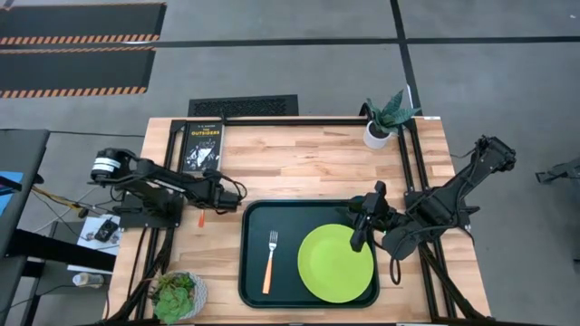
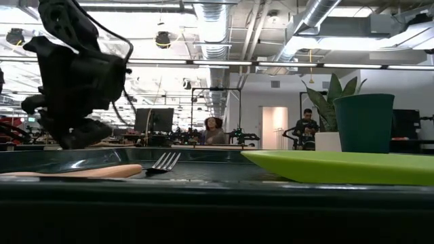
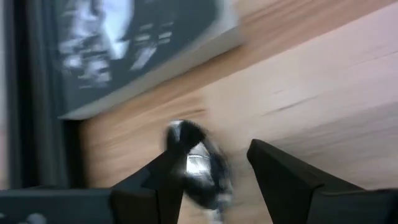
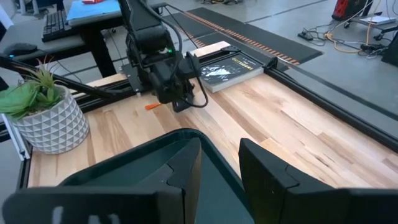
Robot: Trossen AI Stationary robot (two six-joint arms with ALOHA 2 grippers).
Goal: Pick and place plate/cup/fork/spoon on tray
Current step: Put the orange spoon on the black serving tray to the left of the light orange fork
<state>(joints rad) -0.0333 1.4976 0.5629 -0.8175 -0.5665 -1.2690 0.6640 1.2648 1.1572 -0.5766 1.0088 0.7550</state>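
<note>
High view shows you the spoon (image 1: 200, 220) as the piece left out: only a bit of its red-orange handle peeks from under the left claw (image 1: 224, 194), on the bare desk (image 1: 308, 163) just left of the tray (image 1: 255, 272). In the left wrist view the silver bowl sits between the two fingers (image 3: 283, 177), which stand apart around it and not yet clamped; your claw looks lined up for the pick, low and close to the black book (image 1: 200, 146).

On the tray the fork (image 1: 270, 261) lies lengthwise beside the plate (image 1: 335, 263), leaving a free strip where the spoon would fit. The cup (image 2: 364, 123) shows clearly only in the low view, beyond the plate.

Your right claw (image 1: 355, 237) hovers at the plate's upper edge, fingers parted and holding nothing.
</note>
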